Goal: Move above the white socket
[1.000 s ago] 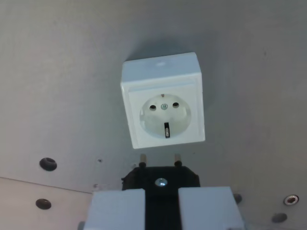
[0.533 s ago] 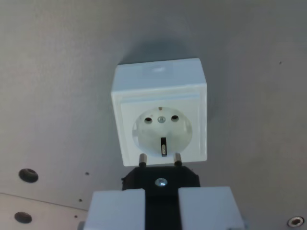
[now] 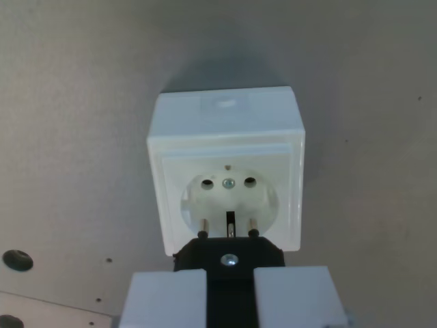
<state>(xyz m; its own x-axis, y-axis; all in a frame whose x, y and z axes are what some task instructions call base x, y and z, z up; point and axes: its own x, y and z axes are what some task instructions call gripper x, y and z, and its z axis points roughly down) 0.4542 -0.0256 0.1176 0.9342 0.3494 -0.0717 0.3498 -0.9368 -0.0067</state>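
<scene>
Two dark round holes (image 3: 17,260) mark the grey tabletop (image 3: 75,102) at the wrist view's far left, one just above a pale seam that cuts across the lower corner and one at the very bottom edge, with a few small specks nearby. Moving right, the white socket (image 3: 227,181) sits square in the middle of the view, a boxy housing standing proud of the surface with its round recess facing the camera, showing two pin holes, a centre screw and a dark earth clip below it. Directly beneath, the gripper (image 3: 229,290) closes its two white fingers (image 3: 167,301) tightly on a black plug (image 3: 229,258), whose two metal pins overlap the lower rim of the socket's recess. To the right of the socket, the tabletop runs plain and grey to the edge.
</scene>
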